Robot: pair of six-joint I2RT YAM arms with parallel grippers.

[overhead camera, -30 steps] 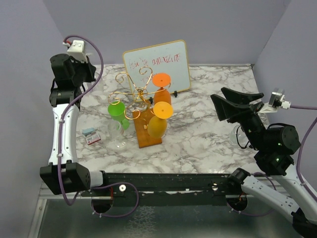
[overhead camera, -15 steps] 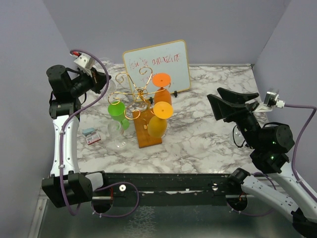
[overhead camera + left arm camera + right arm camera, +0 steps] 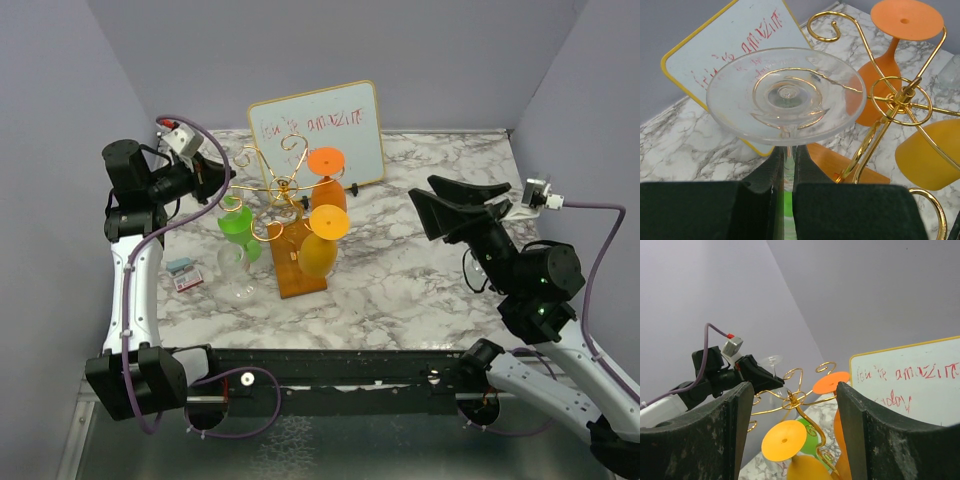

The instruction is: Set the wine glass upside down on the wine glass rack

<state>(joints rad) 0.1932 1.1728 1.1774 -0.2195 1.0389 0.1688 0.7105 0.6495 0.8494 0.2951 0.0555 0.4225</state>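
My left gripper [image 3: 786,167] is shut on the stem of a clear wine glass [image 3: 785,95]. The glass is upside down, its round foot facing up. It hangs just left of the gold wire wine glass rack [image 3: 902,95], level with the curled arms. In the top view the left gripper [image 3: 212,176] is at the rack's [image 3: 285,185] left arms, up and to the left of the wooden base [image 3: 303,278]. The right wrist view shows the glass [image 3: 771,360] beside the rack [image 3: 797,401]. My right gripper [image 3: 452,208] is open, empty, well right of the rack.
An orange glass and a yellow glass hang on the rack, and a green glass stands on the table. Another clear glass [image 3: 238,276] stands on the marble table left of the base. A framed whiteboard [image 3: 320,130] stands behind. A small card [image 3: 183,273] lies at the left.
My left arm has swung right and carried the clear glass from the far left up to the rack's left arms. My right gripper has drifted slightly left, still open.
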